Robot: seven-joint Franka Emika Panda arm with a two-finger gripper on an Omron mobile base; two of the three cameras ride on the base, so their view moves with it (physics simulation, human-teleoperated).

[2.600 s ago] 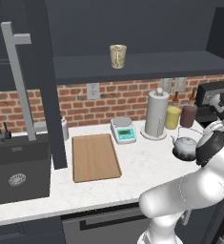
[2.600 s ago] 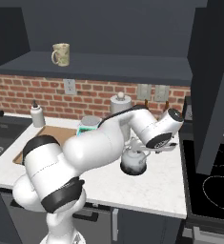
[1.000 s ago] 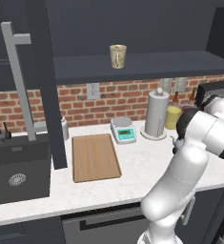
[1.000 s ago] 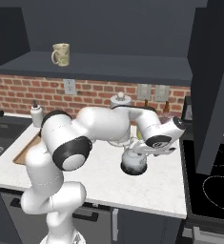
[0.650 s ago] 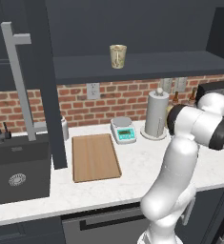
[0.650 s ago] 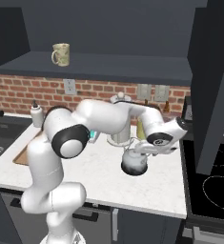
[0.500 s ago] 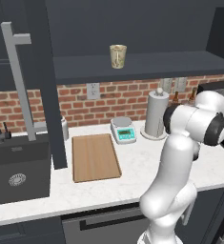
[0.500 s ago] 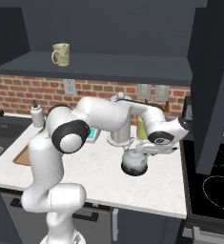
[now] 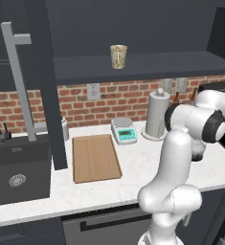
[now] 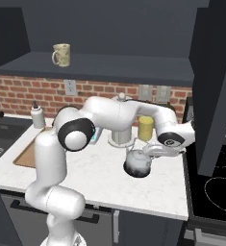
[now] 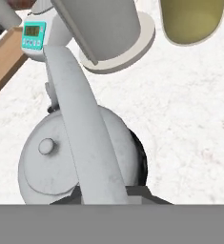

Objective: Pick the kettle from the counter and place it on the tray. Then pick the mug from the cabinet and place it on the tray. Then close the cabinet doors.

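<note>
Gripping kettle (image 10: 137, 165) by arched handle (image 11: 80, 128), gripper (image 10: 155, 152) fingers narrowed around it; kettle on counter (image 10: 105, 178), 6 o'clock of yellow canister (image 10: 145, 128) (rigid metal, slick, may swing)

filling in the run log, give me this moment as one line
phase: grasping kettle | gripper: closing around the handle, grip unconfirmed | kettle on counter | tray: bare | mug: on cabinet shelf
</note>
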